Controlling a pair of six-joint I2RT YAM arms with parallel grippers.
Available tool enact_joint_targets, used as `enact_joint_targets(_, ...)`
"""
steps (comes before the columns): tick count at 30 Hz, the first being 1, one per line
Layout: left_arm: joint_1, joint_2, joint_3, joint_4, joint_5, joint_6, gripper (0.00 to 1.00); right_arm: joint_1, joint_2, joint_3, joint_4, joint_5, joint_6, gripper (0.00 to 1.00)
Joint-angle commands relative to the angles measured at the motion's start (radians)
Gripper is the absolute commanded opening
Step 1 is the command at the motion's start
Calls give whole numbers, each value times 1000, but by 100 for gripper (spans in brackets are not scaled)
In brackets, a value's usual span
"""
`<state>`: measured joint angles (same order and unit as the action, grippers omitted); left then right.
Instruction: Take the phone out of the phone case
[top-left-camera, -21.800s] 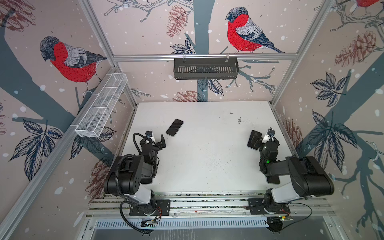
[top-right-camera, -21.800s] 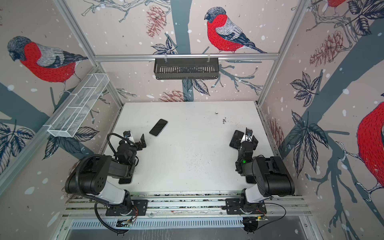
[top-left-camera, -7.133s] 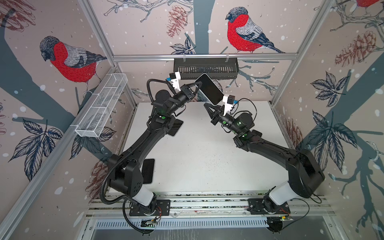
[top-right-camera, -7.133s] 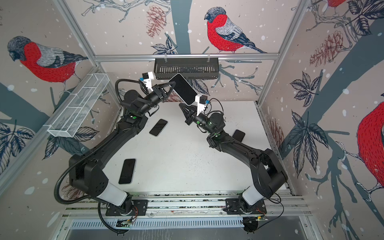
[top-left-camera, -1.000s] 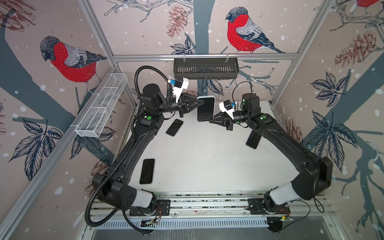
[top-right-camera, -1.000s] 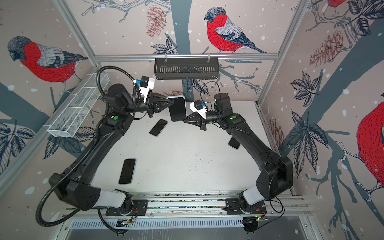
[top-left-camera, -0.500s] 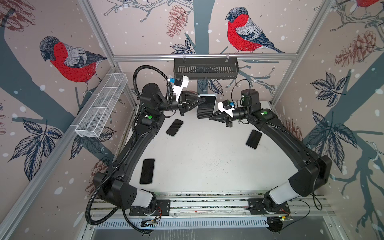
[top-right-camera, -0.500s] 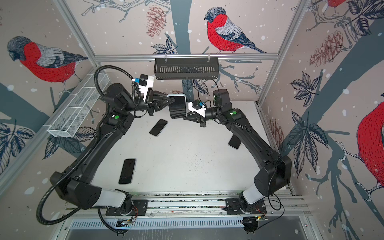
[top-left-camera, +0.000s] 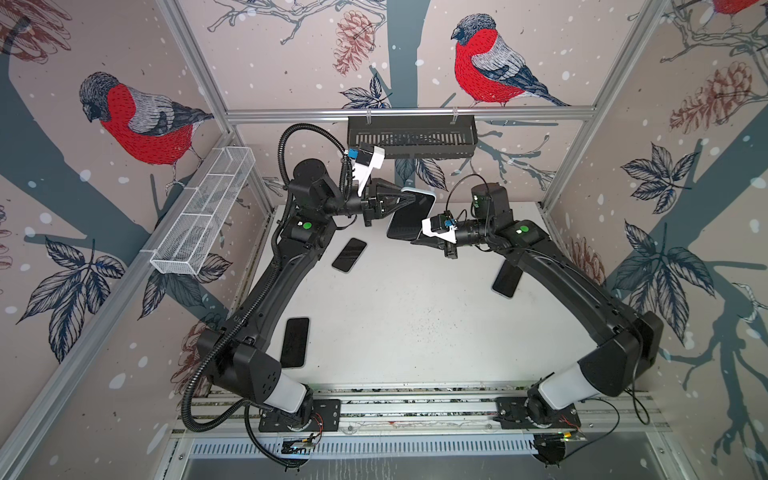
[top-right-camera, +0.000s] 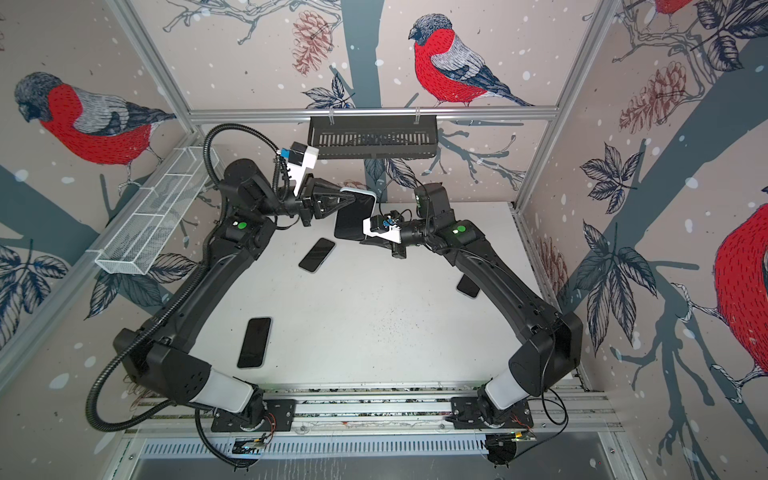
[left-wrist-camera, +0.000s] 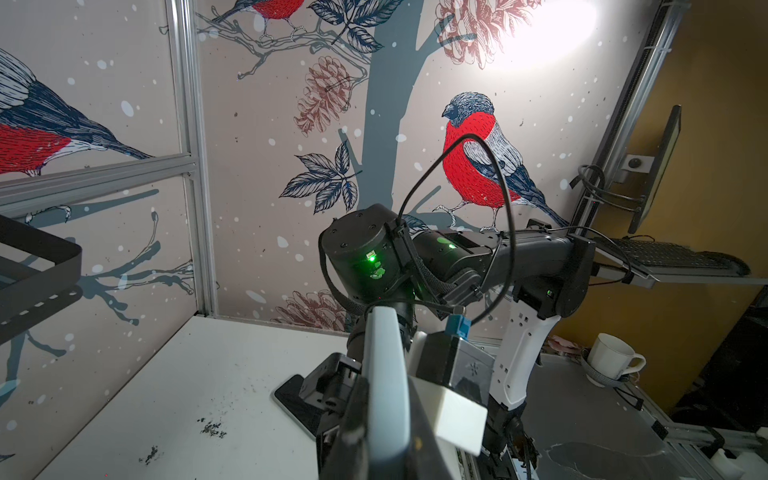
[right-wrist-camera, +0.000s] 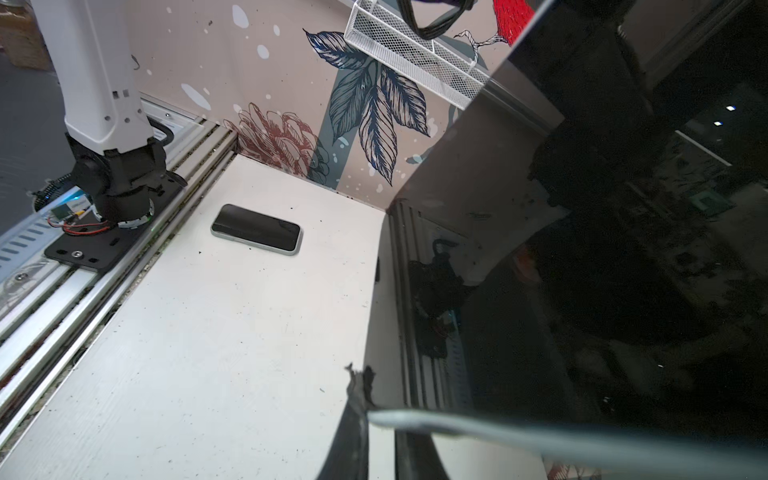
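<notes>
So the phone (top-left-camera: 412, 216) has a dark glossy screen and sits in a pale blue phone case (top-left-camera: 417, 191), light rim showing along the top edge. The pair is up in the air, tilted, over the 12 o'clock end of the white table (top-left-camera: 415, 332), clear of the surface in both top views. Those views give the overall picture. The left gripper (top-left-camera: 409, 200) comes in from 9 o'clock and is nipped down on the rim near the phone's 11 o'clock corner. The right gripper (top-left-camera: 417, 242) comes in from 3 o'clock and bites the 5 o'clock corner, mostly tucked under its white camera block (top-left-camera: 436, 232). What they don't give is the grip up close. The left wrist view looks straight along the case edge (left-wrist-camera: 384, 374), a thin pale strip with a dark finger (left-wrist-camera: 353, 428) tight on each side, so it's pinching the case with no gap. The right wrist view is half filled by the black screen (right-wrist-camera: 623, 291), pale rim (right-wrist-camera: 457, 420) running right by one finger (right-wrist-camera: 353, 415); the other one shows just below the rim. Three loose phones (top-left-camera: 349, 254) lie flat on the table around 10, 8 and 3 o'clock, well apart from the held one.
</notes>
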<state>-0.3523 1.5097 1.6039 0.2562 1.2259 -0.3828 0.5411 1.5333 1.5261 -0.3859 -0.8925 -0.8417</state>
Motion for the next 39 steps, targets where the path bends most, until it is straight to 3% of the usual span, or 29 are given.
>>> enact_joint_targets(1, -10, 5, 15, 35, 12, -107, 0, -1, -21, -49, 180, 131, -5, 0)
enact_joint_targets(7, -10, 28, 14, 101, 16, -186, 0, 7, -96, -206, 414, 267, 69, 1)
enact_joint_targets(10, -10, 40, 12, 160, 17, -233, 0, 7, -137, -277, 510, 325, 159, 8)
enact_joint_targets(11, -9, 40, 11, 160, 9, -228, 0, 6, -153, -295, 526, 343, 208, 13)
enact_joint_targets(14, 2, 36, 14, 164, -48, -223, 0, -4, -218, -407, 610, 396, 378, 40)
enact_joint_targets(18, 25, 14, 1, 194, -223, -234, 0, -6, -323, -572, 737, 517, 613, 65)
enact_joint_targets(24, 27, 71, 80, 242, -393, -380, 0, -79, -392, -552, 664, 681, 1123, 78)
enact_joint_targets(29, 24, 143, 139, 330, -431, -599, 0, -183, -363, -485, 618, 505, 1513, 79)
enact_joint_targets(33, 11, 168, 161, 326, -446, -658, 0, -165, -328, -476, 727, 387, 1639, 80)
enact_joint_targets(39, 6, 165, 108, 262, -505, -727, 0, -109, -285, -463, 831, 353, 1734, 80)
